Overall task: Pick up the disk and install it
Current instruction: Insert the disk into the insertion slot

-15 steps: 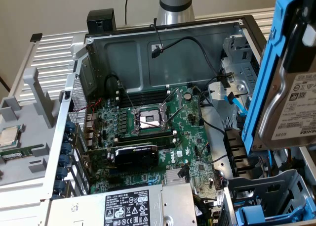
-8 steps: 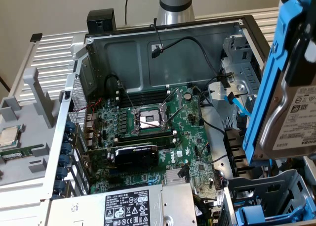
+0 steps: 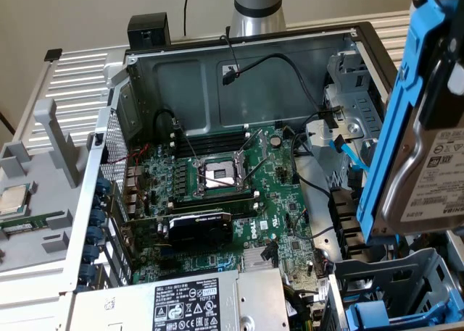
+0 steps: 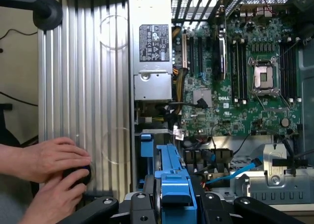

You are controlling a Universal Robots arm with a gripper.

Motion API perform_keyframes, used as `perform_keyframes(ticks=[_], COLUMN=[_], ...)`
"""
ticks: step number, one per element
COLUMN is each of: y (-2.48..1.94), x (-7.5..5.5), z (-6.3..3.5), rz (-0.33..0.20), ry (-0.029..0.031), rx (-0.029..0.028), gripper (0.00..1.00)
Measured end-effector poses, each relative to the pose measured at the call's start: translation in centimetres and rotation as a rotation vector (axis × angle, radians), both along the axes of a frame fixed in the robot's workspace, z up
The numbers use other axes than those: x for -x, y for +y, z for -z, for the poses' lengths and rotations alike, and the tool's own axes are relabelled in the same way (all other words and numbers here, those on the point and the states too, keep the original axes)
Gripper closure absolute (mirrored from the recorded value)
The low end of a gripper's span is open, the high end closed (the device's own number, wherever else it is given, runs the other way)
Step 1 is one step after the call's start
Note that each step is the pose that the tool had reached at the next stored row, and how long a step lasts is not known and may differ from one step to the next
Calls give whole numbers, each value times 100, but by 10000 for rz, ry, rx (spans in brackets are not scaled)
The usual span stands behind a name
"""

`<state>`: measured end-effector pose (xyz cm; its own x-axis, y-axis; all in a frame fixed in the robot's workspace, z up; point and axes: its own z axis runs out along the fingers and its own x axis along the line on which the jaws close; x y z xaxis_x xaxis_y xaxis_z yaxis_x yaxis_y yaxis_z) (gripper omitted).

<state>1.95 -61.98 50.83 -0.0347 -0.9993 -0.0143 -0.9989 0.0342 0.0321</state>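
Above the drive cage [image 3: 406,280] of the open computer case [image 3: 196,85], my gripper [image 4: 174,204] is clenched on the disk [image 3: 429,179], which stands steeply on edge in its blue carrier.

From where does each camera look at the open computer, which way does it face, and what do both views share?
Exterior view: beside and above the open computer case, looking down into it; the arm's grey column rises beyond it.
Wrist view: on the wrist, facing down at the case; the gripper and a person's hands show.
Shared: the motherboard and the disk, held in its blue frame.
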Motion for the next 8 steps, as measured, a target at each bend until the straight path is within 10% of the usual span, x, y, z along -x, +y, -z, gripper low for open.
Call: perform_keyframes(ticks=[8], y=[15], x=[0], z=[15], rz=[1], ry=[0], rx=[75], gripper=[63])
